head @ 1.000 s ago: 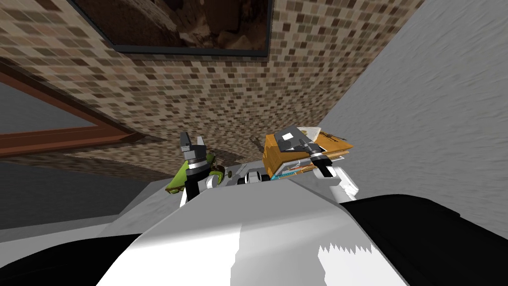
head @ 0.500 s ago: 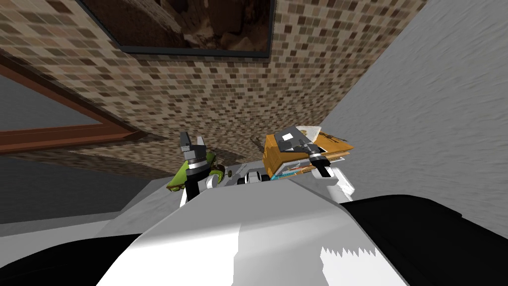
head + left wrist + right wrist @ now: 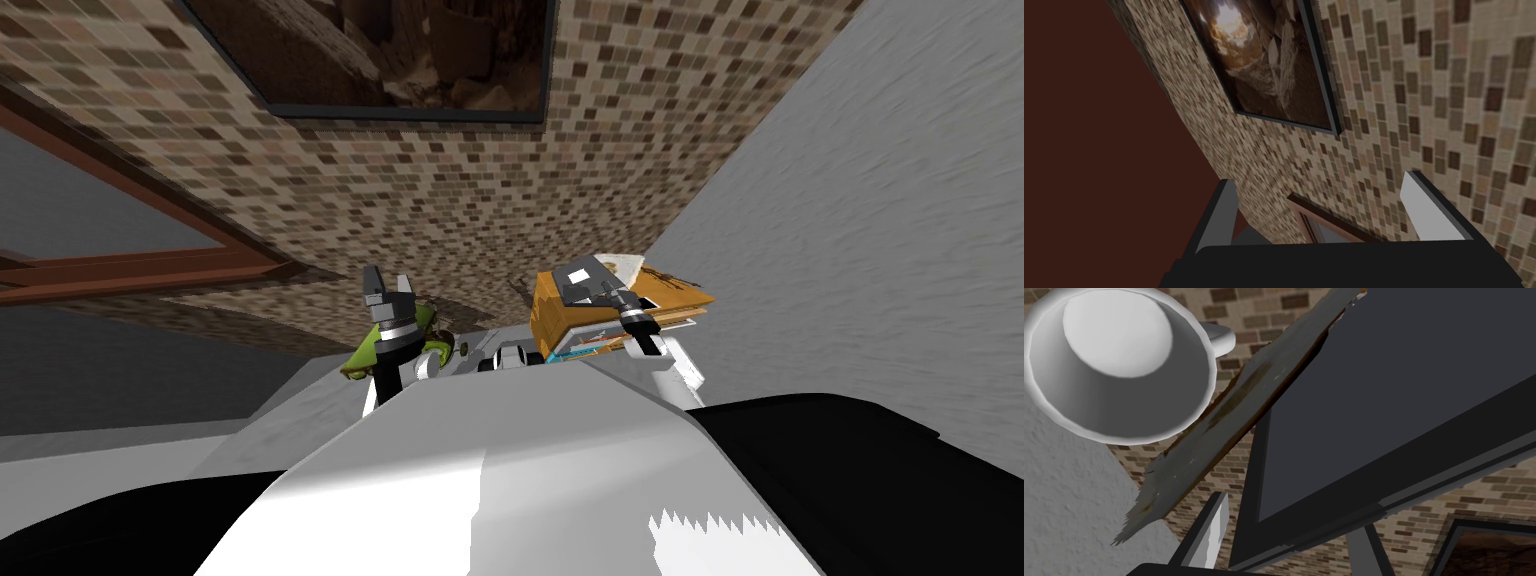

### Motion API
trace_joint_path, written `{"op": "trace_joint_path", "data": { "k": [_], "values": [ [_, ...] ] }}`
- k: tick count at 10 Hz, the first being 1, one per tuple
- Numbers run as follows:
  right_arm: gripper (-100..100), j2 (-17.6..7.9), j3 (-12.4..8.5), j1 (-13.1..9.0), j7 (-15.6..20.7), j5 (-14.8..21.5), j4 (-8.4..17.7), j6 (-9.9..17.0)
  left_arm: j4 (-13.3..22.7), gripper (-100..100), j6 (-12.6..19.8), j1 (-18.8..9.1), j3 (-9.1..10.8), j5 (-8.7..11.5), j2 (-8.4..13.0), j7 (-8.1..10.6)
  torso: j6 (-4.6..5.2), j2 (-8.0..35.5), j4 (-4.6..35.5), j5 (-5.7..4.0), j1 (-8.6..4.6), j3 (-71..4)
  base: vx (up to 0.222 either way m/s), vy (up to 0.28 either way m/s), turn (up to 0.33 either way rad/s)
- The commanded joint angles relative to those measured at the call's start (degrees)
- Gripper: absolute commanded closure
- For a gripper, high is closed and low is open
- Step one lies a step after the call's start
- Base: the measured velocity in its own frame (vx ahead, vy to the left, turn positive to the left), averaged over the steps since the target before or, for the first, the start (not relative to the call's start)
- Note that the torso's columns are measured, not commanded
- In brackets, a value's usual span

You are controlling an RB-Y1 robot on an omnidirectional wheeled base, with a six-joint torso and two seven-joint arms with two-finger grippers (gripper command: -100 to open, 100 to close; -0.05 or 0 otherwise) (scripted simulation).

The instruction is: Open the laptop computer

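The laptop (image 3: 579,275) is a dark grey slab with a pale patch, lying on an orange stack of books (image 3: 556,318) at the right of the table. In the right wrist view its dark lid (image 3: 1404,383) stands tilted and close, its lower corner between my fingers. My right gripper (image 3: 598,292) (image 3: 1291,513) is open around that corner, one finger (image 3: 1213,533) on each side. My left gripper (image 3: 388,282) (image 3: 1320,179) is raised above the table's left part, open and holding nothing.
A white cup (image 3: 1119,363) and a thin worn sheet (image 3: 1224,423) sit just beyond the laptop. A green object (image 3: 352,365) lies by my left arm on the grey table (image 3: 300,420). A tiled wall with a dark framed picture (image 3: 400,60) stands behind.
The head view has rolled slightly. My right hand has edged a little to the left at the laptop. The left arm has not moved.
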Motion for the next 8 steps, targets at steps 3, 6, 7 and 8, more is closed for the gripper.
{"op": "trace_joint_path", "data": {
  "k": [3,6,7,8],
  "values": [
    [100,0.4,1.3,0.7,0.1,0.3,0.4,-0.3,0.0,0,0.0,0.0,0.0,0.0,0.0,0.0,-0.06,0.1,0.0,0.06,0.06,0.1,0.0,0.0,0.0],
    [100,0.6,0.4,-0.2,-0.2,-0.3,2.2,-0.6,0.0,0,0.0,0.0,0.0,0.0,0.0,0.0,-0.05,0.0,0.1,0.13,0.01,0.0,-0.006,-0.004,0.014],
    [100,1.1,0.7,-0.2,-0.1,-0.4,3.2,-0.9,0.0,0,0.0,0.0,0.0,0.0,0.0,0.0,-0.02,0.0,0.1,0.09,-0.22,0.0,-0.038,-0.031,0.102],
    [100,1.5,0.9,-0.3,0.0,-0.5,3.8,-1.1,0.0,0,0.0,0.0,0.0,0.0,0.0,0.0,0.03,0.1,0.1,-0.07,-0.37,0.0,-0.027,-0.025,0.086]
  ]
}}
